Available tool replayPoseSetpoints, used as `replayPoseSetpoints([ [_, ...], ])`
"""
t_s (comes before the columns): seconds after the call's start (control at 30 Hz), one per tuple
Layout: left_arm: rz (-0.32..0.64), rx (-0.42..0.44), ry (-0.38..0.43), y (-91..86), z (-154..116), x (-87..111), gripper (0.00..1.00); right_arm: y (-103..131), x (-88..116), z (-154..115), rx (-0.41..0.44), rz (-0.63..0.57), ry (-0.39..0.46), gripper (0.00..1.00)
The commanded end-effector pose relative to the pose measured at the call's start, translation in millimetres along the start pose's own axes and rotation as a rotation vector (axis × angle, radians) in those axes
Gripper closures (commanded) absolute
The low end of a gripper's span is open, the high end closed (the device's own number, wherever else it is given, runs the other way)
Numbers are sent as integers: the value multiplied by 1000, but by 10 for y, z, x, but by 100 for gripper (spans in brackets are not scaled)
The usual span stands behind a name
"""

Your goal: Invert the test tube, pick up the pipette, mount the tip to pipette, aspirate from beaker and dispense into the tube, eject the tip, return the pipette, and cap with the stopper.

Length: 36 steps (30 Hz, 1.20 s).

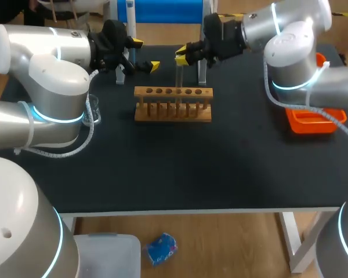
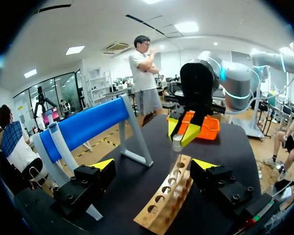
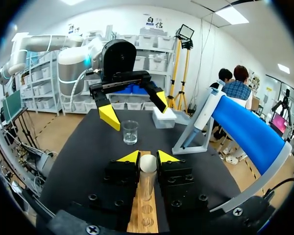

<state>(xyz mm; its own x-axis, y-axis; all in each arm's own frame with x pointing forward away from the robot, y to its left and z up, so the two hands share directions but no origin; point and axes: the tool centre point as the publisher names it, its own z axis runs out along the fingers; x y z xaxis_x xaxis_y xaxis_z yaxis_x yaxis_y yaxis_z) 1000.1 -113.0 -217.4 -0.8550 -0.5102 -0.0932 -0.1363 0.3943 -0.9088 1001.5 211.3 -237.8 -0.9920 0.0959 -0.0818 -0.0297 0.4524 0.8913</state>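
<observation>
The test tube [image 3: 147, 178] is clamped near its top by the right gripper [image 3: 148, 157] — held upright at the wooden rack [image 1: 173, 113], mid-table. The left gripper [image 1: 145, 54] is seen spread wide apart — just behind the rack's left end, facing the tube.

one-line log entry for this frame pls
right tool: shut on test tube, upright at rack | left tool: open, empty, near rack | beaker: on table, untouched
</observation>
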Motion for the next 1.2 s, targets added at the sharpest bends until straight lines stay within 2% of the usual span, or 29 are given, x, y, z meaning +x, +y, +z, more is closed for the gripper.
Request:
replayPoseSetpoints([
  [0.03, 1, 5, 0, 12, 10, -2, 0, -128, 44, 55, -25, -4, -14, 100],
  [0.67, 1, 5, 0, 12, 10, -2, 0, -224, 63, 85, -30, -1, -20, 100],
  [0.7, 1, 5, 0, 12, 10, -2, 0, -224, 63, 85, -29, -2, -19, 95],
  [0.73, 1, 5, 0, 12, 10, -2, 0, -220, 63, 79, -29, -2, -23, 51],
  [0.77, 1, 5, 0, 12, 10, -2, 0, -209, 58, 69, -35, 1, -29, 0],
  [0.9, 1, 5, 0, 12, 10, -2, 0, -121, 39, 30, -53, -3, -37, 0],
  [1.2, 1, 5, 0, 12, 10, -2, 0, 251, -68, -145, -135, -15, -54, 0],
])
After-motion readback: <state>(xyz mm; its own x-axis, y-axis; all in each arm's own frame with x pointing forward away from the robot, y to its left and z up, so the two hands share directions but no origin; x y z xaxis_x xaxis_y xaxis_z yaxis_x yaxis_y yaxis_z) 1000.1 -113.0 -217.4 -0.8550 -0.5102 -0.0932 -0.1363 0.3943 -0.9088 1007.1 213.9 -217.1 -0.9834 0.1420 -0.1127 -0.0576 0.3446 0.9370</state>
